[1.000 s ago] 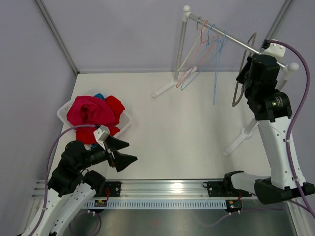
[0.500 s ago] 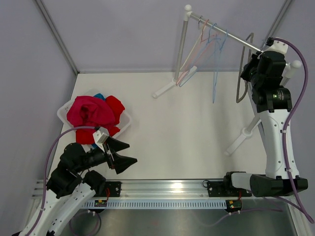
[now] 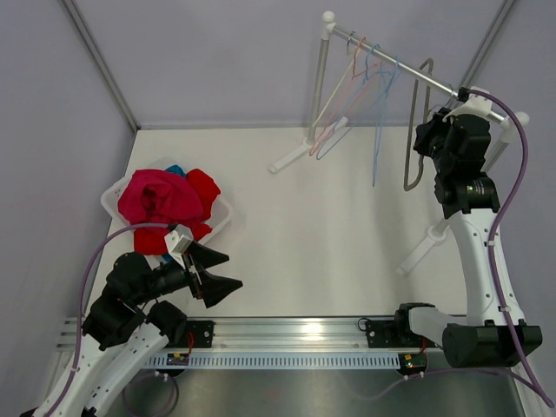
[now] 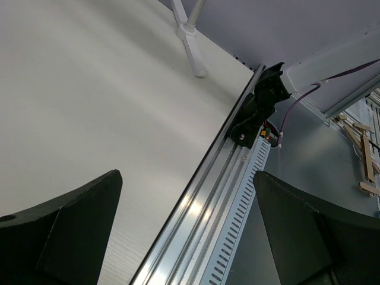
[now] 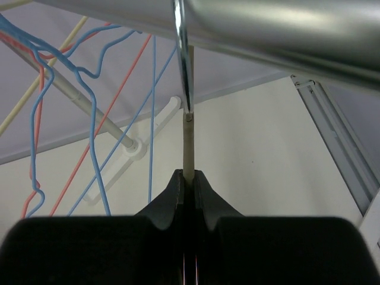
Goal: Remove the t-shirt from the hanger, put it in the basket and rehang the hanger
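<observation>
From above, the right arm [image 3: 478, 252] has lowered a little near the back right corner of the counter [image 3: 304, 226] over the last second. It has carried the hanger [image 3: 408, 165] a little leftward along the rail [image 3: 382, 54], and the right gripper [image 3: 427, 139] sits at the hanger's top. The hanger hangs bare. The t-shirt [image 3: 152, 195] lies heaped in the white basket [image 3: 111, 198] at the counter's left edge, unmoved. The left gripper [image 3: 224, 269] has barely shifted near the front left corner.

In the left wrist view, its jaws are spread wide with nothing between them, and bare counter and the metal track [image 4: 202, 202] lie below.

In the right wrist view, the jaws are pressed together on the hanger's grey neck. The silver hook [image 5: 183, 59] rises against the rail; it is probably hooked over it, though the close, blurred view leaves that unsure.

The shirt is already off, so what remains looks like parking the hanger and letting go.
</observation>
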Action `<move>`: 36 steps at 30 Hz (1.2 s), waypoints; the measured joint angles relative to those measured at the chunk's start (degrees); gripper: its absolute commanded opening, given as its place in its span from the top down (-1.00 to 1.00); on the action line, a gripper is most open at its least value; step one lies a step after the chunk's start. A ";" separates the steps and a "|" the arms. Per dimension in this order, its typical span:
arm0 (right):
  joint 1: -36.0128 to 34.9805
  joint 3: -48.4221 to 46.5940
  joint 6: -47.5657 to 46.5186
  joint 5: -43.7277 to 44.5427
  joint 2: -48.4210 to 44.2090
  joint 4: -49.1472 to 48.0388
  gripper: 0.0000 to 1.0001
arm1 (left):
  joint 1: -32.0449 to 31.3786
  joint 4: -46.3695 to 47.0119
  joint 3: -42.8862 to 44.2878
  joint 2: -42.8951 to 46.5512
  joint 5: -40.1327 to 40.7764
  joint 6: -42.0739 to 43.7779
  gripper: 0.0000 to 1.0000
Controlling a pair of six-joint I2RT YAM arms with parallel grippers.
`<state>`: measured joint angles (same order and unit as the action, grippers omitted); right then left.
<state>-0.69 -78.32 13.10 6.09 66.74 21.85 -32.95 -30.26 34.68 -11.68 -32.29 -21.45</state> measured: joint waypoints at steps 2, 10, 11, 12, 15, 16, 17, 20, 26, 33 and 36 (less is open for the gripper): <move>0.00 0.55 0.52 -0.20 -0.52 -0.24 0.36 | 0.00 0.00 0.00 0.02 0.00 0.00 -0.98; 0.00 1.16 3.74 -1.73 -1.36 2.95 -0.94 | 0.00 -0.02 0.00 0.00 0.52 -0.04 -0.98; 0.00 1.16 4.26 -2.14 -1.90 3.54 -0.99 | 0.00 -0.02 0.00 0.00 0.63 -0.07 -0.98; 0.00 1.18 4.76 -2.67 -2.71 4.07 -0.99 | 0.00 -0.02 0.00 0.00 0.79 -0.11 -0.98; 0.00 2.12 6.78 -4.07 -7.34 4.66 -0.99 | 0.00 -0.04 0.00 0.00 1.07 -0.37 -0.98; 0.00 2.75 7.43 -4.72 -9.57 4.59 -0.99 | 0.00 -0.04 0.00 0.00 1.22 -0.46 -0.98; 0.00 3.63 8.20 -5.53 -12.07 4.52 -0.99 | 0.00 -0.04 0.00 0.02 1.31 -0.57 -0.98; 0.00 7.19 10.88 -8.24 -21.46 4.48 -0.99 | 0.00 -0.04 0.00 0.02 1.77 -0.68 -0.98; 0.00 14.60 15.47 -14.21 -38.95 5.18 -0.99 | 0.00 -0.11 -0.02 0.11 3.08 -0.85 -0.98; 0.00 22.45 19.76 -23.93 -51.56 7.19 -0.99 | 0.00 -0.96 0.02 0.11 7.56 -0.85 -0.98; 0.00 26.75 21.73 -27.80 -58.25 7.89 -0.99 | 0.00 -1.16 0.31 0.11 9.90 -1.18 -0.98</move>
<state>-0.69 -51.57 34.83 -21.71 8.49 29.74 -32.95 -31.42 34.98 -11.57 -22.39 -22.63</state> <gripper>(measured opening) 0.993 0.988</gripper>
